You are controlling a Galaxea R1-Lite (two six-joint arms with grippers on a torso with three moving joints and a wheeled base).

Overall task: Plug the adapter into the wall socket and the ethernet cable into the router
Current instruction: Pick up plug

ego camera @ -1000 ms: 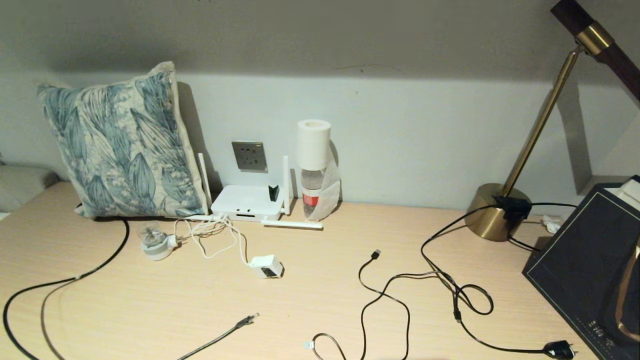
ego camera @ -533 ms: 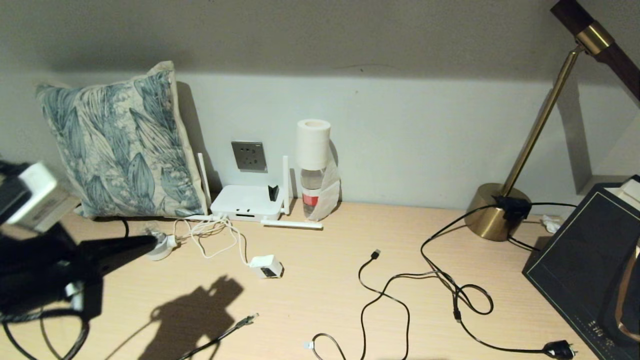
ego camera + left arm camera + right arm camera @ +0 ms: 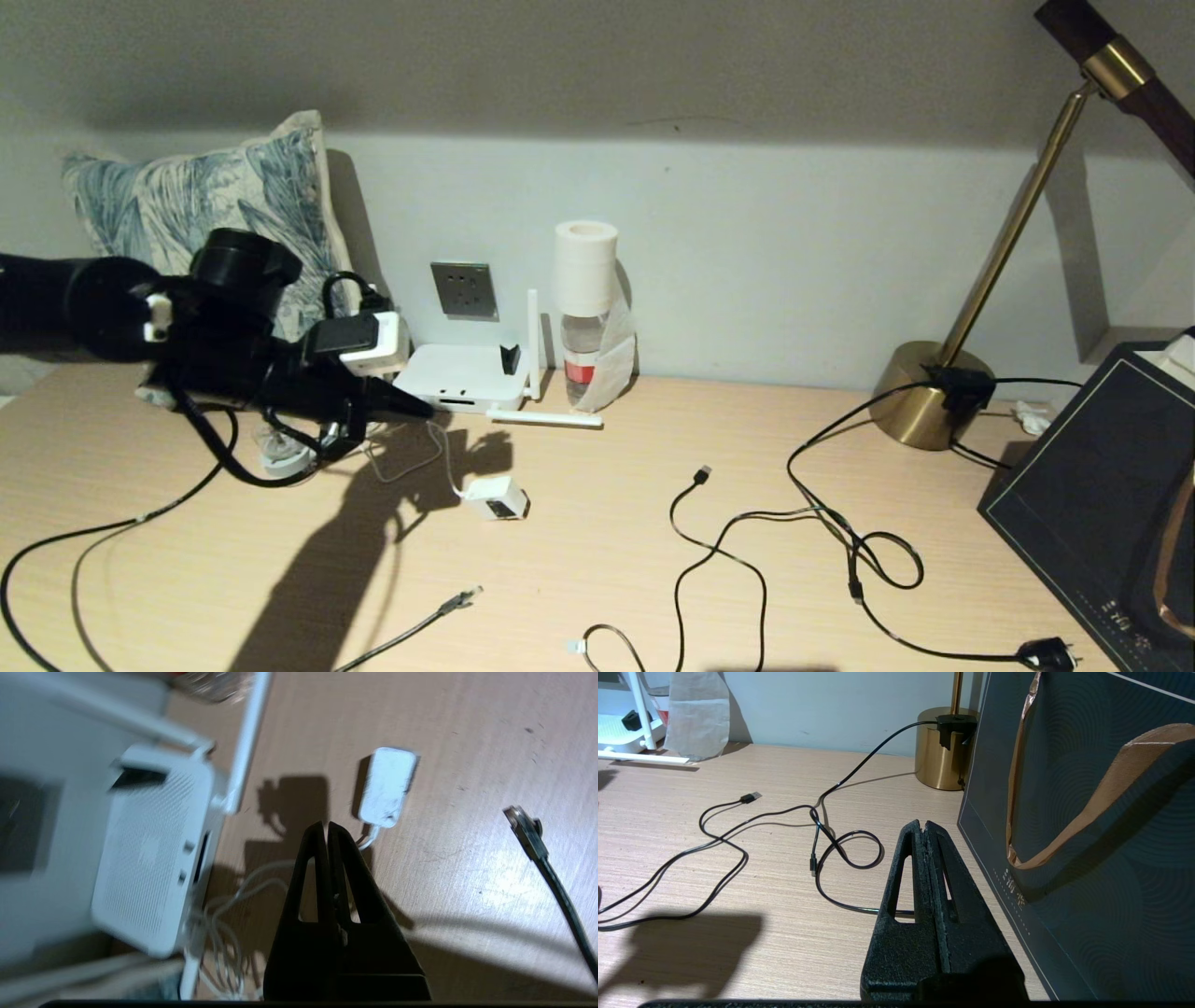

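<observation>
The white adapter (image 3: 498, 497) lies on the desk, dark face forward, its thin white cord running back to the router (image 3: 462, 378). The grey wall socket (image 3: 464, 289) sits on the wall just above the router. My left gripper (image 3: 425, 408) hovers shut and empty in front of the router; in the left wrist view its tips (image 3: 326, 826) stop just short of the adapter (image 3: 387, 786), beside the router (image 3: 149, 858). The ethernet cable's clip connector (image 3: 462, 597) rests near the front edge, also seen as a connector (image 3: 525, 830). My right gripper (image 3: 923, 823) is shut, parked low by the dark bag.
A leaf-print pillow (image 3: 205, 205) leans at the back left. A bottle under a paper roll (image 3: 585, 308) stands right of the router, with one antenna (image 3: 544, 419) lying flat. A USB-tipped black cable (image 3: 702, 474), a brass lamp base (image 3: 924, 401) and a dark bag (image 3: 1102, 495) fill the right.
My left arm has swung in from the left edge toward the router, its shadow now falling across the white cord, just short of the adapter. Nothing on the desk has moved.
</observation>
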